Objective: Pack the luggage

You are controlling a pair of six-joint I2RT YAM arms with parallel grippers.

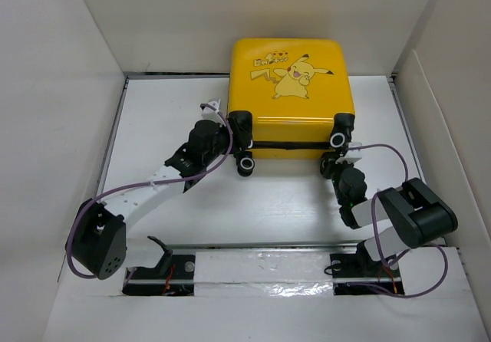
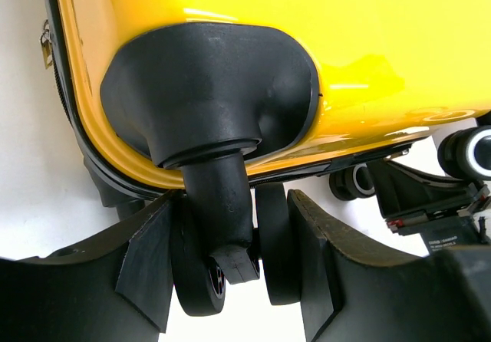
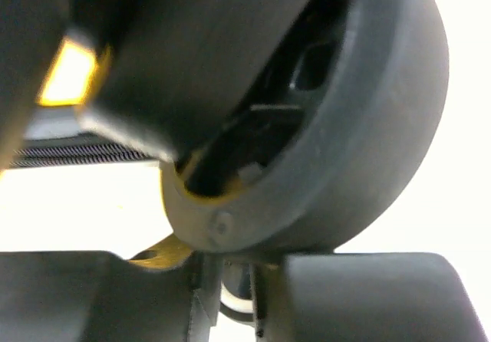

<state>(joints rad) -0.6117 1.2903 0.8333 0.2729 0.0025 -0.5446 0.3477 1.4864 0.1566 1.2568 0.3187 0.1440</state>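
At 12 o'clock on the table (image 1: 176, 112): the luggage (image 1: 291, 97), flat, print up, wheels toward 6. At its 7 o'clock corner, left gripper (image 2: 230, 281) clenched on a caster wheel (image 2: 201, 281), pads against both sides. At 5 o'clock, right gripper (image 1: 334, 160) close under another wheel (image 1: 338, 138) — nearly shut, impossible to tell whether closing or releasing.

We see a robotics lab cell: a white table (image 1: 284, 204) boxed by plain white boards (image 1: 46, 89), two arms (image 1: 146, 192) bolted at its edge
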